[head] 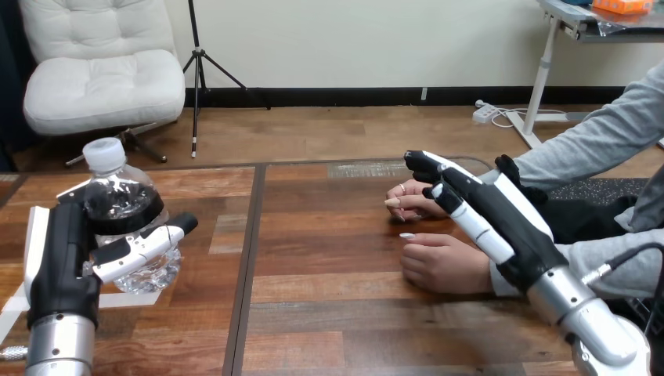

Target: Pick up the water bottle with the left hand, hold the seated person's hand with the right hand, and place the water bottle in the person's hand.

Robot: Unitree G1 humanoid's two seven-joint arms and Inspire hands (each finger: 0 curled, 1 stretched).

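— What do we have before us?
— Our wooden table (337, 313) first. At four o'clock our right hand (501, 223) reaches toward ten, fingers straight and holding nothing, above the person's nearer hand (442, 265). We cannot tell whether they touch.
— And at nine o'clock?
— Our left hand (63, 258) is wrapped round the water bottle (125, 200), thumb across its front. The bottle stands upright, long axis vertical, white cap (103, 153) toward twelve.
— What lies near our right hand?
— The person's farther hand (409, 202), resting just toward twelve of the nearer one, well apart from the bottle.
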